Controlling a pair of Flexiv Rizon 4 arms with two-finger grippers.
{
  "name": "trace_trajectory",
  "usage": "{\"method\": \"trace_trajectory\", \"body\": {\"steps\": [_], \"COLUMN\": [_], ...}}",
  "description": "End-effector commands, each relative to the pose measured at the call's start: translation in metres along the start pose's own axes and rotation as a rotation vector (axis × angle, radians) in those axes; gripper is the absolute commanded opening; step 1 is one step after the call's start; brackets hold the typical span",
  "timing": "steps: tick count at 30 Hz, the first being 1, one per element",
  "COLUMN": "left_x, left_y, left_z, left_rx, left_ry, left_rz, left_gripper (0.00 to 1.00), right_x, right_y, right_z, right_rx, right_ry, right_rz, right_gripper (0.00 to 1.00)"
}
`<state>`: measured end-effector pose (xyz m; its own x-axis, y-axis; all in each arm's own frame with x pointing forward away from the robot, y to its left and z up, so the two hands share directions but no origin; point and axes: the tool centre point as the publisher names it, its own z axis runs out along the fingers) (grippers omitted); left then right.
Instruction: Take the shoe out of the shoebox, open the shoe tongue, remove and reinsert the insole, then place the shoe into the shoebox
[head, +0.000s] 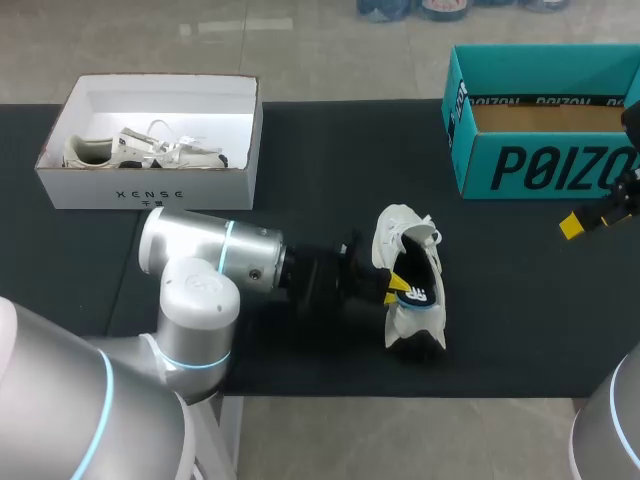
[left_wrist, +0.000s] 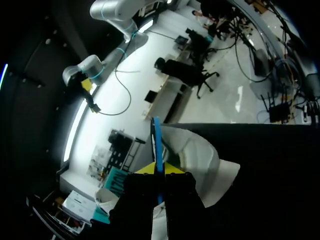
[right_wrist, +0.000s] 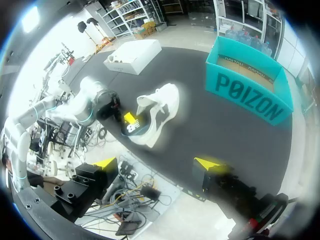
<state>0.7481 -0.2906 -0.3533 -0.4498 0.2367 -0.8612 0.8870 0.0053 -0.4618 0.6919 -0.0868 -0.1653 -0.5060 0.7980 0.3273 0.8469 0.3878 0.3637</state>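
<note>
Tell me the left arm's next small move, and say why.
Probably move the left gripper further toward the shoe, easing the insole into it. Its fingers pinch the insole's thin edge, but only part of it looks tucked in the shoe's opening; the right gripper is open, far off.

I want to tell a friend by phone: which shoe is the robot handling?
On the black mat, look between the white box and the teal box. Near the middle a white shoe stands upright at the left end effector. Unlike the other shoe in the white box, it is out with its dark insole showing.
</note>
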Motion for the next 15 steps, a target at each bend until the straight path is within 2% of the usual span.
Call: {"method": "trace_trajectory", "body": {"steps": [1,5,9,10,12,15], "left_x": [0.000,0.004,0.002,0.001,0.000,-0.003], "left_y": [0.027,0.035,0.024,0.018,0.011,0.003], "left_z": [0.011,0.020,0.025,0.025,0.023,0.015], "left_rx": [0.014,0.021,0.043,0.047,0.051,0.049], "left_ry": [0.029,0.035,0.030,0.029,0.029,0.026], "left_rz": [0.000,-0.008,-0.015,-0.017,-0.016,-0.015], "left_gripper": [0.00,0.00,0.00,0.18,0.27,0.30], "right_x": [0.000,0.000,0.000,0.000,0.000,0.000], "right_y": [0.000,0.000,0.000,0.000,0.000,0.000], "right_z": [0.001,0.001,0.001,0.001,0.001,0.001], "right_rx": [0.002,0.002,0.002,0.002,0.002,0.002], "right_ry": [-0.001,-0.001,-0.001,-0.001,-0.001,-0.001], "right_rz": [0.001,0.001,0.001,0.001,0.001,0.001], "right_gripper": [1.00,1.00,1.00,1.00,1.00,1.00]}}
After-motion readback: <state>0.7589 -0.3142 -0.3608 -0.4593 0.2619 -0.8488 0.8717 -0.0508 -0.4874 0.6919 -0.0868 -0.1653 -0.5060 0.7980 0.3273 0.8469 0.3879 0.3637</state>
